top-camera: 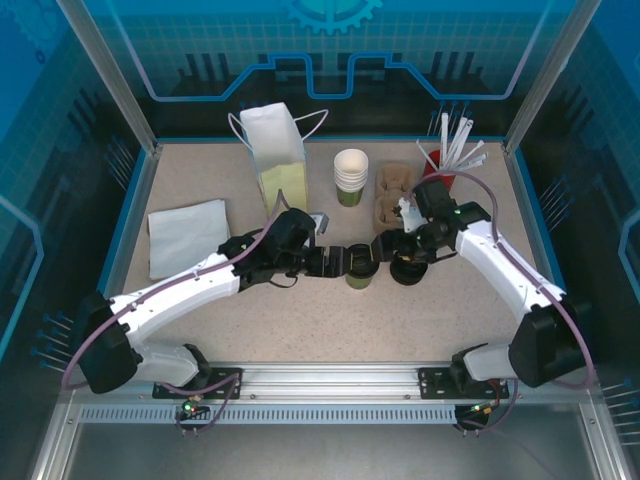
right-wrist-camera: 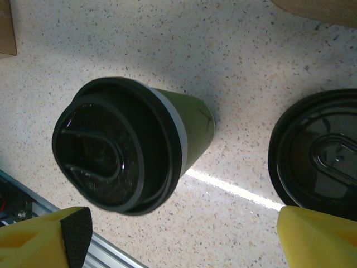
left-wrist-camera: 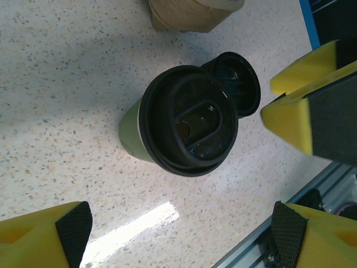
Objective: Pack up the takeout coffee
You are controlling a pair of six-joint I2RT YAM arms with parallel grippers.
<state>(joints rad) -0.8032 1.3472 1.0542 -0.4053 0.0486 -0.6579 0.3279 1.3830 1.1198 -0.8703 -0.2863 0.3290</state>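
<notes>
Jaws apart, left and right, one lidded green cup (top-camera: 360, 268) between, one lid stack (top-camera: 407, 271) beside

Takeout coffee (top-camera: 360, 268): olive-green wall, white band under a glossy black lid (right-wrist-camera: 111, 151).
Table (top-camera: 330, 320): beige, dark-speckled.
Loose lids (top-camera: 408, 270): black.
Cup stack (top-camera: 351, 178): green and white.
Bag (top-camera: 275, 150): white above, pale yellow below.
Left gripper (left-wrist-camera: 178, 237): yellow fingers (left-wrist-camera: 33, 240), black pads (left-wrist-camera: 75, 223).

White left arm (top-camera: 185, 285) lower left, white right arm (top-camera: 497, 262) lower right, black joints; mauve cable (top-camera: 578, 325) looped alongside; yellow wedge fingers (left-wrist-camera: 33, 240), black textured pads (left-wrist-camera: 75, 226), bottom corners.
</notes>
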